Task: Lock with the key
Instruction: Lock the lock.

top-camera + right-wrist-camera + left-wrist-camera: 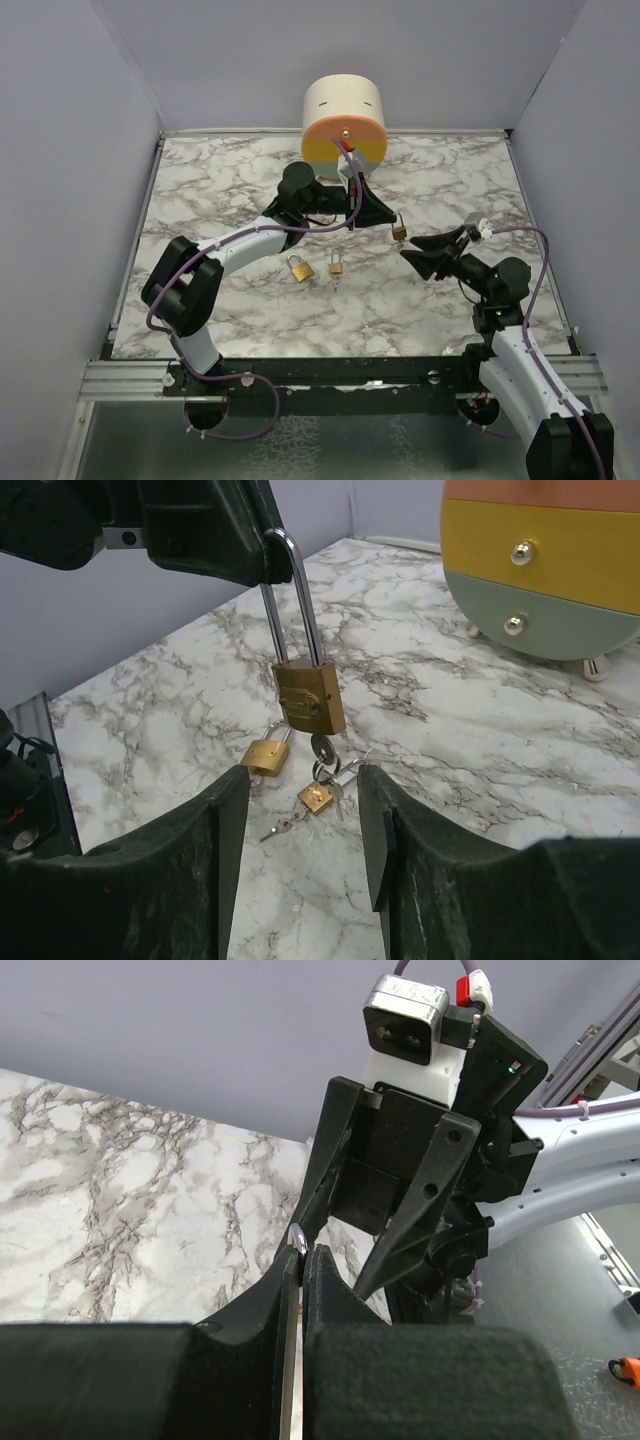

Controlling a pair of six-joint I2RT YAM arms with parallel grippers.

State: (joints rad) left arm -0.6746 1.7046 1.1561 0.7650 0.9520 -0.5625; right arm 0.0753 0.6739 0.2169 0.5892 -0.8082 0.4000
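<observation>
The jaws of the left gripper point(215, 540) are closed completely on the top of the steel shackle point(290, 600), so the long-shackle brass padlock point(310, 698) hangs free in the air above the marble table point(200, 190). The jaws of the right gripper point(302, 772) stand about half open and hold nothing; they are just below this padlock and a little in front of it, one finger on each side, not touching. A key point(321, 747) with a small ring hangs from the bottom of the padlock, and it seems to sit in the keyhole. On the table behind and below the padlock lie a medium brass padlock point(263, 755) and a small brass padlock point(317, 798), with loose keys point(280, 828) near them. The round chest of drawers point(540, 550) stands far behind the padlock, to its right in the right wrist view. I judge that the step in hand is the approach to the key. The next move calls for the right fingers to rise, close on the key head and turn it, while the left gripper holds the padlock steady.
</observation>
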